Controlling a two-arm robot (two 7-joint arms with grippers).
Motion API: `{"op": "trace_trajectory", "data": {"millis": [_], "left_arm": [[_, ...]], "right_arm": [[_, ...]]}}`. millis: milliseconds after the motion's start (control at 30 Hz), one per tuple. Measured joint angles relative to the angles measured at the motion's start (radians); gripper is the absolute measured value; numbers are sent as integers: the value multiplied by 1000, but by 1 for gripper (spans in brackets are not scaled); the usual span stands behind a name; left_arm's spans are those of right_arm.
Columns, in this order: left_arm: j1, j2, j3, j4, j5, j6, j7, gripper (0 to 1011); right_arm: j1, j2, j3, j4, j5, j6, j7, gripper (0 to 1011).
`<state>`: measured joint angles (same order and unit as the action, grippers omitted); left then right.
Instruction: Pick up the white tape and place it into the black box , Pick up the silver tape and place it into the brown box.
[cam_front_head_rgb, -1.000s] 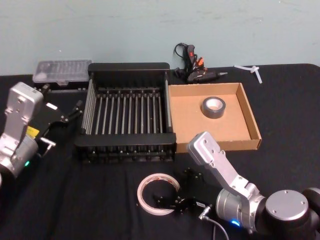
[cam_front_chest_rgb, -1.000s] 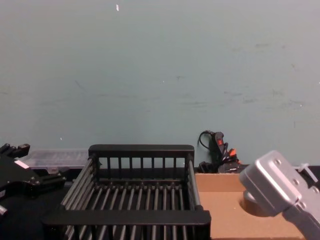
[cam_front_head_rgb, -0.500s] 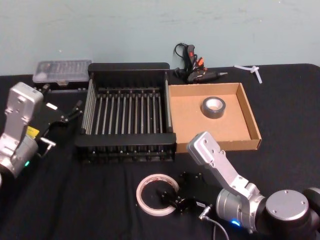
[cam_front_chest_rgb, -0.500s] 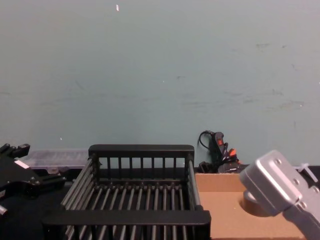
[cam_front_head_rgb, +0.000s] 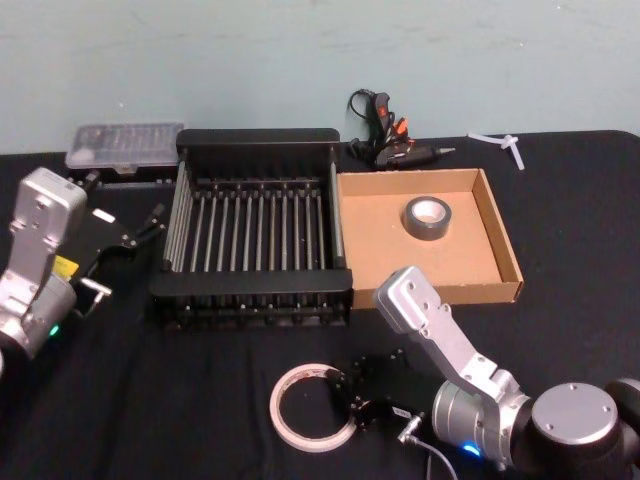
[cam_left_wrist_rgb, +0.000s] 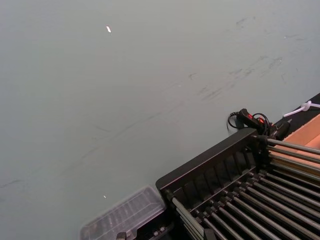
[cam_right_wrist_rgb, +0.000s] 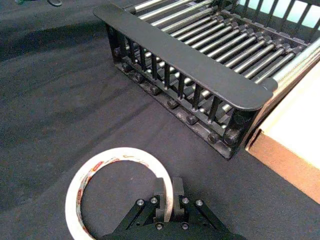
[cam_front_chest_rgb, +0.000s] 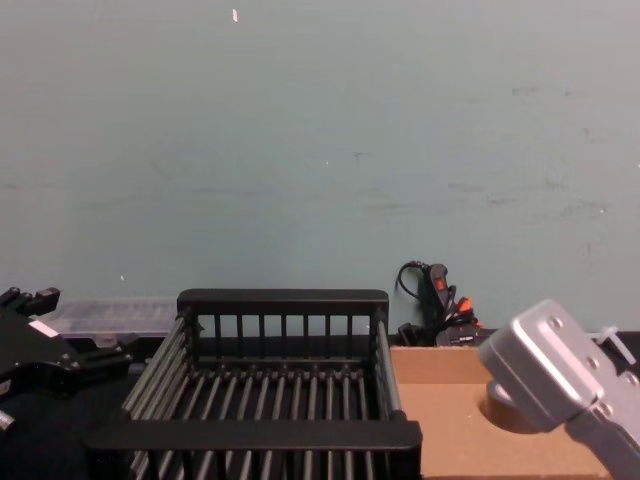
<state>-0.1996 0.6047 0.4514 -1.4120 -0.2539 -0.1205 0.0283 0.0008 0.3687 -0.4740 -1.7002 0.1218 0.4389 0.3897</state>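
Since a second ago the white tape (cam_front_head_rgb: 311, 407) has slid toward 6 o'clock, its wall pinched in the right pincer (cam_right_wrist_rgb: 168, 200). That thin wall could slip or buckle on the lift to the black box (cam_front_head_rgb: 250, 300) at 12 o'clock. Silver tape (cam_front_head_rgb: 427, 215) sits in the brown box (cam_front_head_rgb: 500, 240). Left pincer (cam_front_head_rgb: 140, 228) idles at 9 o'clock, apparently parted.

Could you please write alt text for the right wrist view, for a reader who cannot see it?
The right gripper is shut on the wall of the white tape, which lies on the black cloth. Beyond it stands the black box, with the brown box beside it.
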Motion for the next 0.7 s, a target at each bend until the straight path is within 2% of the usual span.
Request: {"op": "trace_trajectory", "data": {"millis": [467,700], "left_arm": [[0,0,0,0,0,0,0,1001],[0,0,0,0,0,0,0,1001]], "right_arm": [[0,1,3,0,6,-5,6,94],[0,24,12,-23,34,-38,35,94]]}}
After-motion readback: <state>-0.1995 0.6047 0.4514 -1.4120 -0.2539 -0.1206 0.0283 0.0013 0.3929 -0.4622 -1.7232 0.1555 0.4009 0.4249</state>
